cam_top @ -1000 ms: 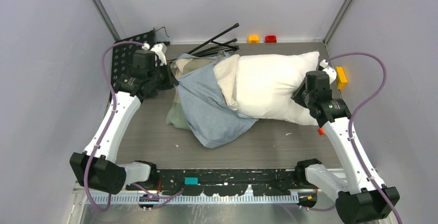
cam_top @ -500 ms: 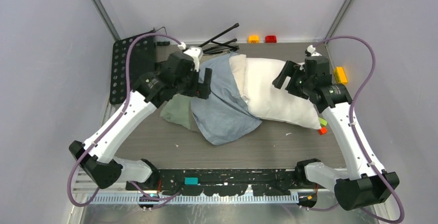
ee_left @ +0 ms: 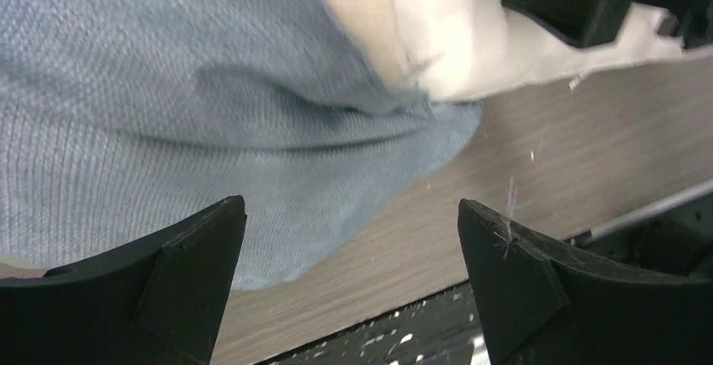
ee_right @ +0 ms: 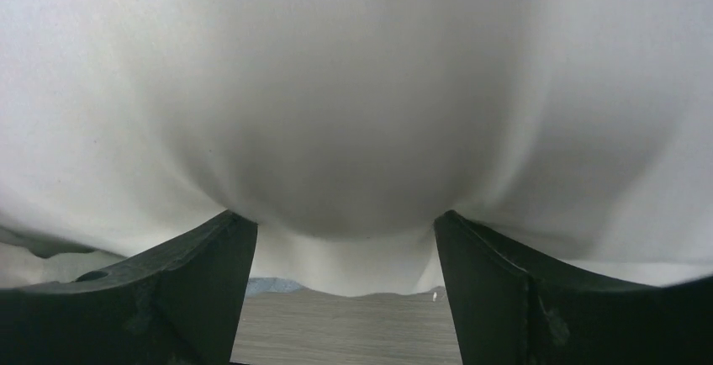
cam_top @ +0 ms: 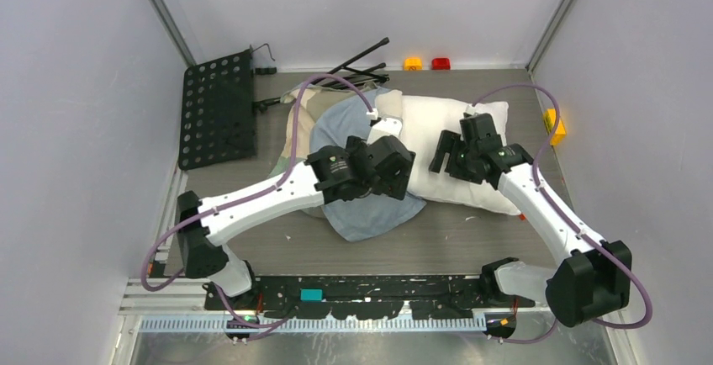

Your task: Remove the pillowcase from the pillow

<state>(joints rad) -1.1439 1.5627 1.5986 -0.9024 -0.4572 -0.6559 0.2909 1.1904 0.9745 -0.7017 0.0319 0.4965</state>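
The white pillow (cam_top: 458, 125) lies across the table's middle and right. Its left end is inside the pillowcase (cam_top: 370, 214), which shows blue-grey on top and patchwork at the far left (cam_top: 304, 113). My left gripper (cam_top: 395, 170) hovers over the blue-grey cloth near the mouth of the case. In the left wrist view that gripper (ee_left: 351, 205) stands open and empty above the pillowcase (ee_left: 210, 104), beside the pillow (ee_left: 471, 37). My right gripper (cam_top: 444, 153) is on the pillow's middle. In the right wrist view it (ee_right: 343, 218) is open, and the pillow (ee_right: 353, 87) bulges against the tips.
A black perforated plate (cam_top: 217, 108) lies at the far left and black stand rods (cam_top: 357, 66) at the back. Small orange (cam_top: 412, 63), red (cam_top: 441, 63) and yellow (cam_top: 555, 125) blocks sit near the back and right walls. A black rail (cam_top: 370, 285) runs along the near edge.
Both grippers have opened. The left arm swung to the right over the blue-grey cloth. The right arm moved from the pillow's right end to its middle.
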